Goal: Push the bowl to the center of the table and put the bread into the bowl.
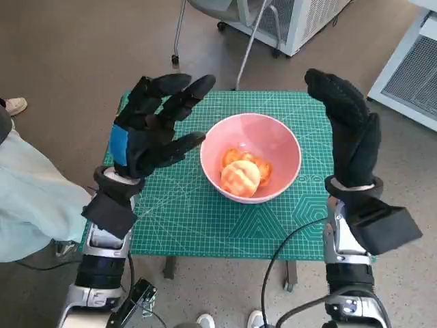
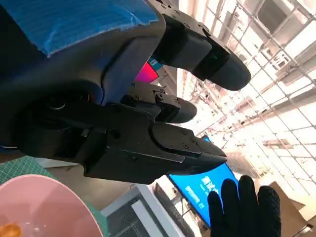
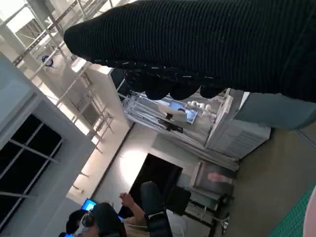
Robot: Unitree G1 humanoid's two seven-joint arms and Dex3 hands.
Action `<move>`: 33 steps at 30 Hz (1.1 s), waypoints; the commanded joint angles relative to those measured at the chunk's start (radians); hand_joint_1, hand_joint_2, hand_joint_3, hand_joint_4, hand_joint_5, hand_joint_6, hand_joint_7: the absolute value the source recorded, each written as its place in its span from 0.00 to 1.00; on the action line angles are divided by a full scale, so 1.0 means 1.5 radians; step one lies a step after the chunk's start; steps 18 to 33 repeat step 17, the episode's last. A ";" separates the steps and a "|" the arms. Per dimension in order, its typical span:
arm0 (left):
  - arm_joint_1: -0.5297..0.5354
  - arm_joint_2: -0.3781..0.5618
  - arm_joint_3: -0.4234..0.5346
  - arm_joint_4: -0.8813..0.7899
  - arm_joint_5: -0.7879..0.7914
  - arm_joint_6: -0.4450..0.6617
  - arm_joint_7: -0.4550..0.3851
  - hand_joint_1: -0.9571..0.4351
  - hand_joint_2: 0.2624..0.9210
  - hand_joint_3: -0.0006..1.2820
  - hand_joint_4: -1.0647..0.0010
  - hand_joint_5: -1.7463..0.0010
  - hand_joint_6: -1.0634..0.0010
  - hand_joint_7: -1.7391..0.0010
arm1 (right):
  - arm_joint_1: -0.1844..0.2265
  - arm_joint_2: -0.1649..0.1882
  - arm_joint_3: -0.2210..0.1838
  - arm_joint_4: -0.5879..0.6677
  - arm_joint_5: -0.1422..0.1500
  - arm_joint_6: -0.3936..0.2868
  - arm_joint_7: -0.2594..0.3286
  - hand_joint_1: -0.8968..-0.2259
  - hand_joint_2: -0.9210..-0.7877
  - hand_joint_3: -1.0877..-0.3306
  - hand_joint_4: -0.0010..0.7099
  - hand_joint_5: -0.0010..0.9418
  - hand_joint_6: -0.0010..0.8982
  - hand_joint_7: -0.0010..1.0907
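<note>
The pink plastic bowl (image 1: 251, 157) sits near the middle of the green-matted table (image 1: 177, 219), golden round bread (image 1: 240, 178) inside. Left hand (image 1: 151, 126) and right hand (image 1: 348, 126) hover empty, the left's fingers spread; best withdraw both upward without brushing the rim.

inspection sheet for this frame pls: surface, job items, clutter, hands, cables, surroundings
Surface: small table with green cutting mat.
Job's things: pink bowl near the mat's middle; bread inside it, on something orange.
Clutter: nothing seen on the mat.
Hands: left hand raised left of the bowl, fingers apart, holding nothing; right hand raised right of the bowl, open, holding nothing.
Cables: black cable loops from the table's near edge toward the right arm.
Surroundings: person's leg and shoe at left; white cabinet at right; chair legs and a white unit beyond the table.
</note>
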 commanded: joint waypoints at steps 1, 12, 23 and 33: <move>0.020 0.000 0.001 -0.025 0.008 0.010 0.006 0.58 1.00 0.06 0.51 0.89 0.67 0.55 | -0.004 -0.011 0.003 -0.007 0.005 0.017 0.007 0.49 0.00 0.41 0.56 0.00 0.02 0.73; 0.023 -0.010 0.000 -0.026 0.016 -0.001 0.018 0.60 1.00 0.07 0.50 0.87 0.67 0.54 | -0.004 -0.017 0.008 -0.021 0.019 0.033 0.018 0.49 0.00 0.39 0.55 0.00 0.02 0.73; 0.024 -0.015 0.000 -0.026 0.016 -0.002 0.021 0.60 1.00 0.07 0.51 0.87 0.67 0.54 | -0.002 -0.017 0.009 -0.025 0.024 0.037 0.022 0.49 0.00 0.40 0.55 0.00 0.02 0.72; 0.024 -0.015 0.000 -0.026 0.016 -0.002 0.021 0.60 1.00 0.07 0.51 0.87 0.67 0.54 | -0.002 -0.017 0.009 -0.025 0.024 0.037 0.022 0.49 0.00 0.40 0.55 0.00 0.02 0.72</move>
